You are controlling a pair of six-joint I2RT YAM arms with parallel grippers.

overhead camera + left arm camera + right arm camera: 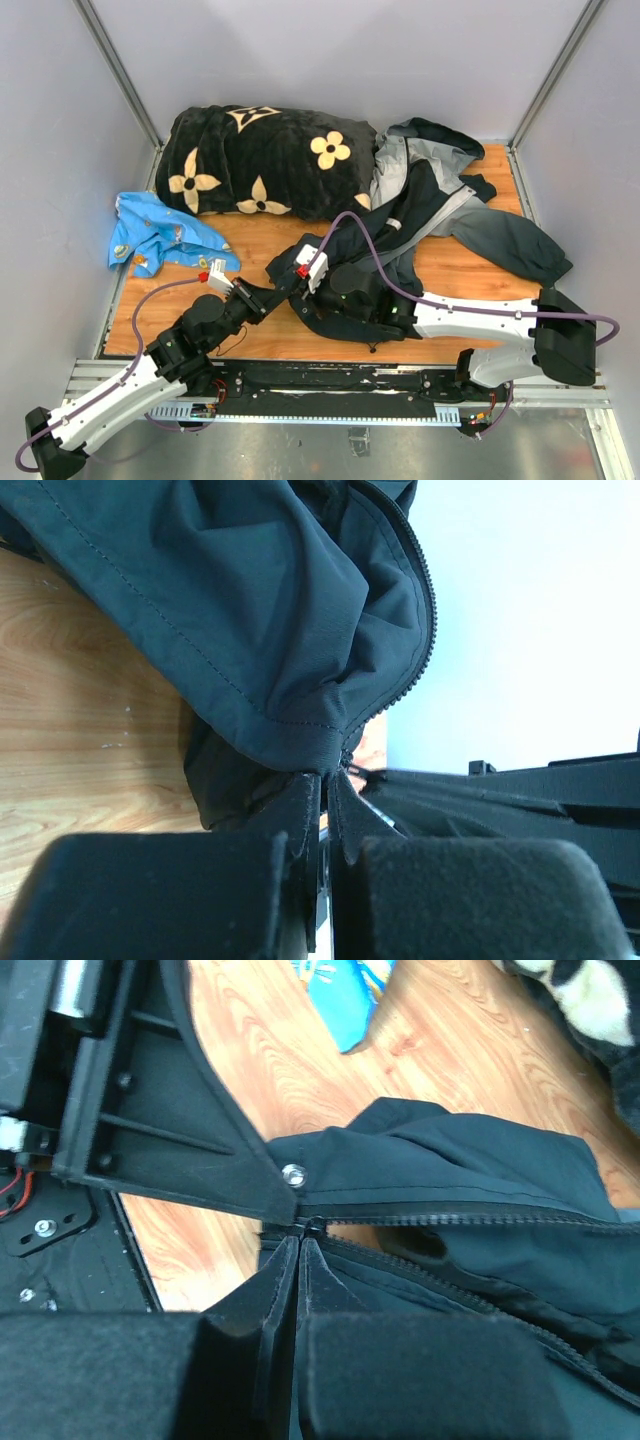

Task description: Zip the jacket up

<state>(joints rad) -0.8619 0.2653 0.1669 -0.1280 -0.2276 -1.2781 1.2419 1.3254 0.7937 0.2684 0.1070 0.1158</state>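
The large dark navy-black and light grey windbreaker jacket (440,215) lies crumpled across the right half of the light wooden table (260,240), its grey hooded part at the far right and its dark lower part bunched towards the near middle, where both arms meet it. To its left at the far side sits the black plush blanket with cream flower shapes (270,160), touching the jacket's grey cloth, and further left lies the small bright blue patterned cloth (160,235), apart from the jacket. The left gripper (278,292) reaches in from the near left, and in its wrist view its fingers are pressed tight together (326,780) on a stitched fold of the jacket's hem (260,610), right where the row of black zipper teeth (425,610) curves down to the fold; bare table wood (70,710) shows to the left of the cloth. The right gripper (298,278) comes across from the right and is clenched (299,1250) on the jacket's edge (450,1170) at the bottom end of the zipper (450,1215), just beside the other gripper's black finger with its silver screw. From that point the two rows of teeth run off to the right, apart from each other with a gap between, so the front is open there. The blue cloth (345,995) and a corner of the blanket (590,1000) show beyond, on the table (430,1050)
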